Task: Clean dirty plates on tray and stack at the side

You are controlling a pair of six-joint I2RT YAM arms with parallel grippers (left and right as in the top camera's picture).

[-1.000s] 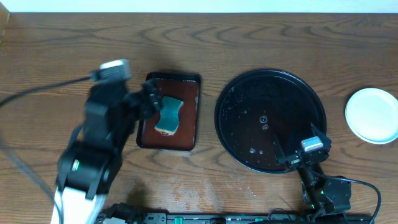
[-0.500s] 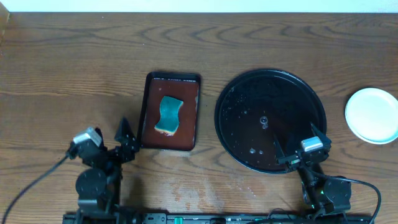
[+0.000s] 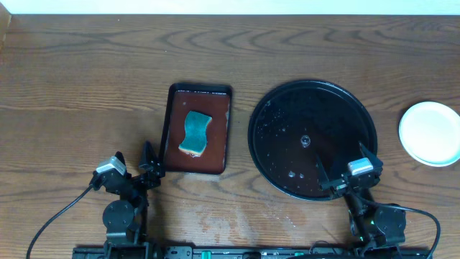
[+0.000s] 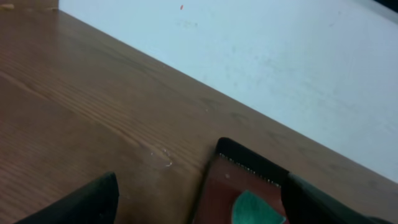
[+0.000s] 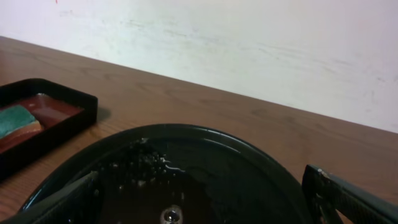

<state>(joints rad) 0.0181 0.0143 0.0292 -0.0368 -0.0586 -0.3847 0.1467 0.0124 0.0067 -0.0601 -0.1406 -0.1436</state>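
My left tool [image 3: 134,160] and right tool [image 3: 345,164] gape apart at the desk's [image 3: 72,86] near edge, teal sponge [image 3: 195,132] in the red tray [image 3: 172,129], black tray [image 3: 287,101] wet, white plate [image 3: 430,133] clean by the right edge.

The black left hand [image 3: 134,158] and black right hand [image 3: 342,160] are held well above the table at the near edge, fingers spread wide, empty.

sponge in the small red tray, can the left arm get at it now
Probably yes: the left gripper is open and empty just off the near corner of the small red tray, the sponge lies uncovered in it, and nothing stands between them.
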